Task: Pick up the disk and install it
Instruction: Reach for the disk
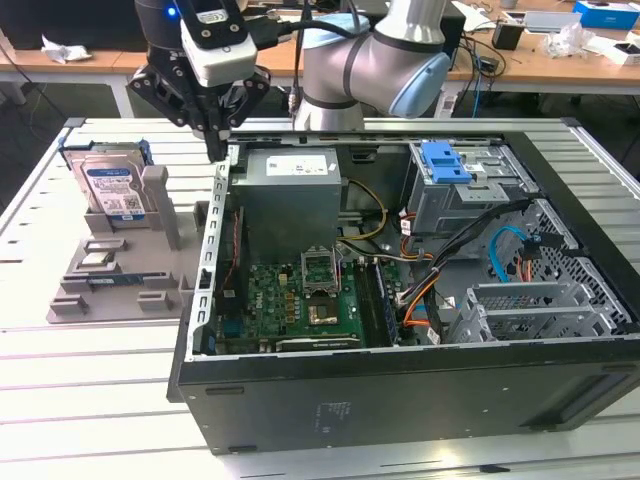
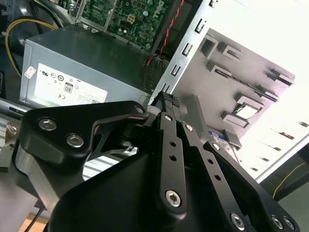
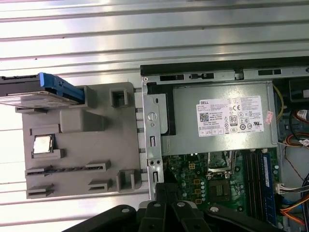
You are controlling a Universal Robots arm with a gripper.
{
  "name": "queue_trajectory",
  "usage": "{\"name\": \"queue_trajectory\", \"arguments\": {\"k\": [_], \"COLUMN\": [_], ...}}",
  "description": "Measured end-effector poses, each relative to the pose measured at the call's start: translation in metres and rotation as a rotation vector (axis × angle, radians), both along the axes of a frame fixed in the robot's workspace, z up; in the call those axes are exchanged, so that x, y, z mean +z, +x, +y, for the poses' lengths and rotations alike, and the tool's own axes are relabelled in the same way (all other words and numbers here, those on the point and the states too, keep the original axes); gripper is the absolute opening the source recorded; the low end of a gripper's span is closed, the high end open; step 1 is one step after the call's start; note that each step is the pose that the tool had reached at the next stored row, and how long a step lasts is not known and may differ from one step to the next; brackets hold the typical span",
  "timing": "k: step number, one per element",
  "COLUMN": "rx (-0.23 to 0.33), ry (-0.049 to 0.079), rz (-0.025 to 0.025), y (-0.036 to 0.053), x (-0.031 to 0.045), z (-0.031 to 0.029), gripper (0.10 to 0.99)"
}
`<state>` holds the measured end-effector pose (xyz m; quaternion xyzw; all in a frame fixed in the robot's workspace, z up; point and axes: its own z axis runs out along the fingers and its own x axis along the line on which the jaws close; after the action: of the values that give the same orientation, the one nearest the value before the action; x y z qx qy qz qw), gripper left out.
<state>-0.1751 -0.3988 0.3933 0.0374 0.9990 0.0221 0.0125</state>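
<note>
The disk (image 1: pixel 112 185) stands on edge in a grey holder (image 1: pixel 120 280) on the table, at the exterior view's left. It is silver with a blue-and-white label and a blue bracket. In the first wrist view the disk (image 3: pixel 36 94) shows edge-on at one end of the holder (image 3: pixel 87 145). My gripper (image 1: pixel 217 150) hangs over the open computer case's wall, between the holder and the case and apart from the disk. In the second wrist view the gripper (image 2: pixel 166 99) is shut with nothing between its fingers. Its black fingers also show in the first wrist view (image 3: pixel 166 191).
The open black computer case (image 1: pixel 400 400) lies on its side across the slatted table. Inside are a grey power-supply box (image 1: pixel 292 190), a green motherboard (image 1: pixel 300 300), cables, and a grey drive cage with a blue latch (image 1: pixel 445 165). Desks with clutter stand behind.
</note>
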Motion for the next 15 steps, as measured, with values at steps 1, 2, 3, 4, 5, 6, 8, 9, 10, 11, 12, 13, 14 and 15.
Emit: {"name": "queue_trajectory", "arguments": {"k": [1, 2, 3, 4, 5, 6, 8, 9, 10, 11, 12, 13, 14, 15], "rx": [0.000, 0.000, 0.000, 0.000, 0.000, 0.000, 0.000, 0.000, 0.000, 0.000, 0.000, 0.000, 0.000, 0.000], "ry": [0.000, 0.000, 0.000, 0.000, 0.000, 0.000, 0.000, 0.000, 0.000, 0.000, 0.000, 0.000, 0.000, 0.000], "rz": [0.0000, 0.0001, 0.0000, 0.0000, 0.0000, 0.0000, 0.0000, 0.0000, 0.0000, 0.0000, 0.0000, 0.0000, 0.0000, 0.0000], "y": [-0.0020, -0.0036, -0.0052, -0.0068, -0.0084, -0.0098, -0.0126, -0.0140, -0.0154, -0.0170, -0.0184, -0.0202, -0.0217, -0.0255], "x": [0.0000, 0.0000, 0.0000, 0.0000, 0.0000, 0.0000, 0.0000, 0.0000, 0.0000, 0.0000, 0.0000, 0.0000, 0.0000, 0.0000], "z": [0.0000, 0.0000, 0.0000, 0.0000, 0.0000, 0.0000, 0.0000, 0.0000, 0.0000, 0.0000, 0.0000, 0.0000, 0.0000, 0.0000], "gripper": [0.106, 0.106, 0.106, 0.106, 0.106, 0.106, 0.106, 0.106, 0.106, 0.106, 0.106, 0.106, 0.106, 0.106]}}
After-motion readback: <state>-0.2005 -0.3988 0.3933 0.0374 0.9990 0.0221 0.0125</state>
